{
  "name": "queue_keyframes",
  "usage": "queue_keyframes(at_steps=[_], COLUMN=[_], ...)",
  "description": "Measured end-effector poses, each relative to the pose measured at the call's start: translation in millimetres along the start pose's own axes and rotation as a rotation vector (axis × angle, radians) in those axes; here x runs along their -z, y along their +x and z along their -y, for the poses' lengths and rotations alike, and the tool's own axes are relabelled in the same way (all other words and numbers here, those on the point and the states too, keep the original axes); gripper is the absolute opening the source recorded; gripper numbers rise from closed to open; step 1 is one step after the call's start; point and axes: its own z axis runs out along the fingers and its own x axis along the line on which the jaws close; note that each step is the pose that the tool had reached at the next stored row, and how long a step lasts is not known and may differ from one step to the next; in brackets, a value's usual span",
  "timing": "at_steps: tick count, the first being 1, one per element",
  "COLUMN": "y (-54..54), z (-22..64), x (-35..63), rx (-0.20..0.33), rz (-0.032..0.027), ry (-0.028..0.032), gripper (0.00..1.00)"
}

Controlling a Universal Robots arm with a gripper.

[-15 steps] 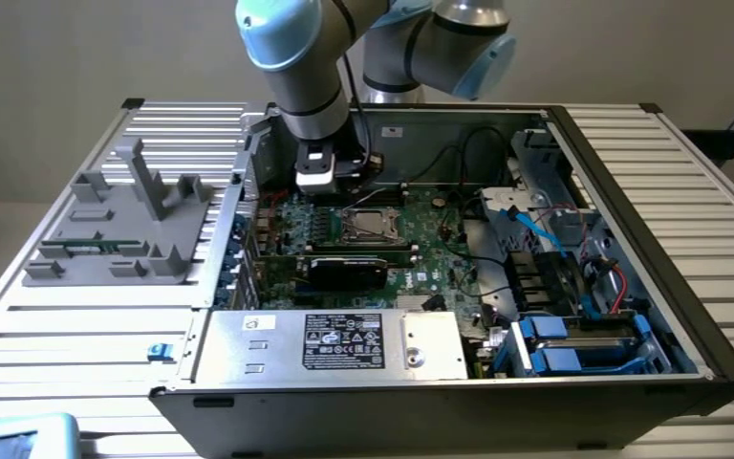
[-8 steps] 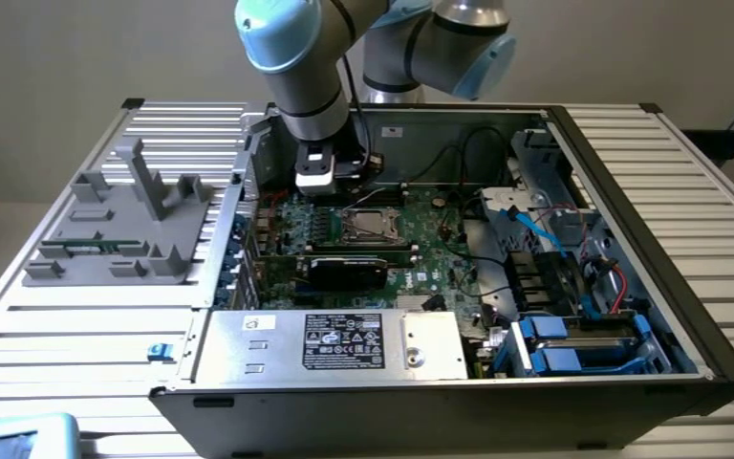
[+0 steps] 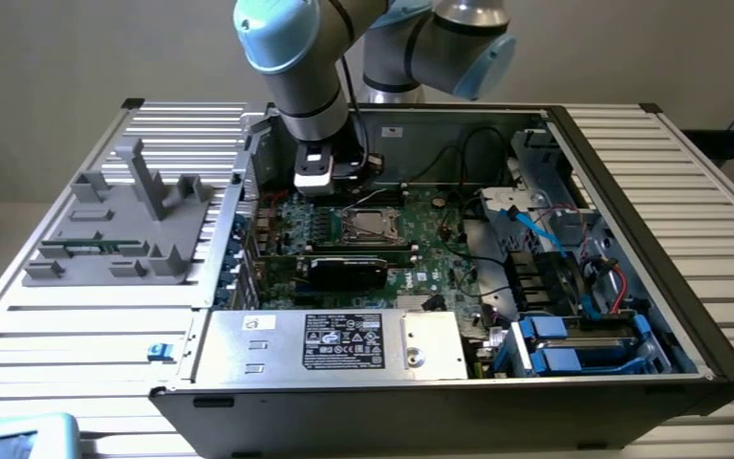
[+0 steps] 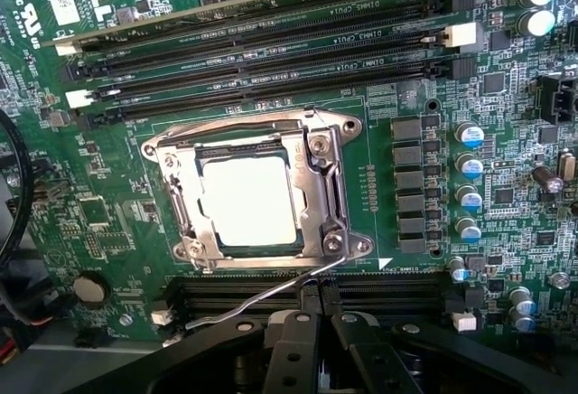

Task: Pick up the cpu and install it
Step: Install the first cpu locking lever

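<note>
Close under the wrist, the pincer (image 4: 313, 323): fingers were drawn together, with nothing between them.
Next out, the lever wire (image 4: 262, 295): it lay loose between pincer and socket, seemingly unlatched.
Around the chip, the socket frame (image 4: 330, 173): it was folded down flat.
Task's thing, the cpu (image 4: 251, 200): it sat level in the socket, bright top showing, apart from the pincer.
Beyond it, the memory slots (image 4: 271, 51): long rows ran past the socket.
Step in hand: by my reading the placing was done, while the clamping looked unfinished.
Next move calls for: as a judgement only, a clean line past the wire without nudging the frame.
Wrist view gave: how the chip was seated, the wire, and the closed fingers.
Exterior view gave: the arm (image 3: 297, 57) reached into the computer case (image 3: 711, 354). The cpu was at four o'clock of the pincer, with the expansion card (image 3: 348, 271) at its six o'clock. A grey fixture (image 3: 125, 220) stood on the worktop (image 3: 87, 335) at nine o'clock, well apart.
</note>
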Motion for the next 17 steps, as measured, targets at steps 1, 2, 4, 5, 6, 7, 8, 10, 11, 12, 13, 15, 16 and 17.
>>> queue_keyframes(at_steps=[1,2,4,5,6,7,8,10,11,12,13,15,16,17], y=[-0.4,-0.8,-1.3,-1.5,-1.6,-1.6,-1.6,-1.6,-1.6,-1.8,-2.0,-2.3,-2.4,-2.6], z=[-0.1,-0.3,-0.4,-0.6,-0.6,-0.6,-0.6,-0.7,-0.8,-0.9,-0.9,-1.2,-1.4,-1.6], x=[-0.1,-0.1,-0.6,-0.8,-1.0,-1.1,-1.1,-1.2,-1.1,-1.1,-1.1,-1.0,-0.9,-0.8], rx=[-0.003,-0.006,-0.011,-0.014,-0.017,-0.02,-0.024,-0.032,-0.036,-0.039,-0.041,-0.045,-0.047,-0.048], rz=[-0.0009,-0.0012,-0.0017,-0.0019,-0.0023,-0.003,-0.0042,-0.0069,-0.008,-0.0088,-0.0094,-0.0104,-0.0109,-0.0112], ry=[0.0009,0.0025,0.0072,0.0099,0.0122,0.0126,0.012,0.0114,0.0113,0.0115,0.0117,0.0121,0.0124,0.013], gripper=[0.11,0.11,0.11,0.11,0.11,0.11,0.11,0.11,0.11,0.11,0.11,0.11,0.11,0.11])
